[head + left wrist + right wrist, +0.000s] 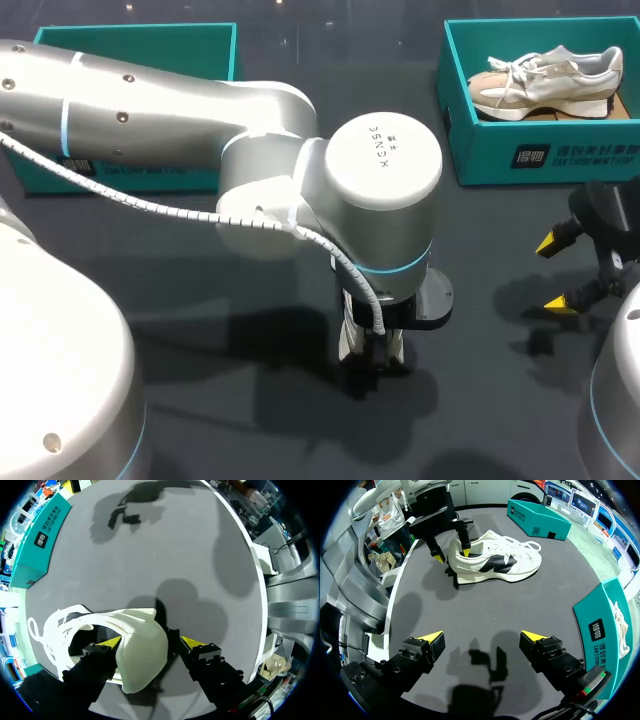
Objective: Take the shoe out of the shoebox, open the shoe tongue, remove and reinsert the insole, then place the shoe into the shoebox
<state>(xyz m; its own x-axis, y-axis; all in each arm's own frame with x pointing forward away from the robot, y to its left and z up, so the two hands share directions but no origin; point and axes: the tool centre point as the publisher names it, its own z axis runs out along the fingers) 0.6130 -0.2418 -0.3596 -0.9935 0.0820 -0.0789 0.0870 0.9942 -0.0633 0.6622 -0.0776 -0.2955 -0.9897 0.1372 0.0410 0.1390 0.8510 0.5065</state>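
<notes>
Looking down from the head view, the left gripper [375,352] sits low over the table [480,420] near the middle. Its arm's bulk hides almost all of the shoe beneath it. Over at the right, the right gripper [565,272] hangs with its yellow tips spread and nothing between them. Back right, the teal shoebox [530,150] has a second shoe [545,85] inside, cream and beige with white laces. Another teal box [140,45] sits back left.

On to the left wrist view: the shoe [142,650] sits heel-first between the fingers [110,642], pale cream at the heel, white laces looping off beyond. One yellow tip is in the shoe's opening. The other is outside the heel with a dark gap showing, so the gripper is spread around the heel wall, not clamped.

Right wrist view now: the shoe [495,562] stands upright on its sole on the table, white upper, black side mark, white laces. The left gripper straddles its heel. The right gripper [481,637] is wide apart and empty, well short of the shoe, with the shoebox [597,625] near its side.
</notes>
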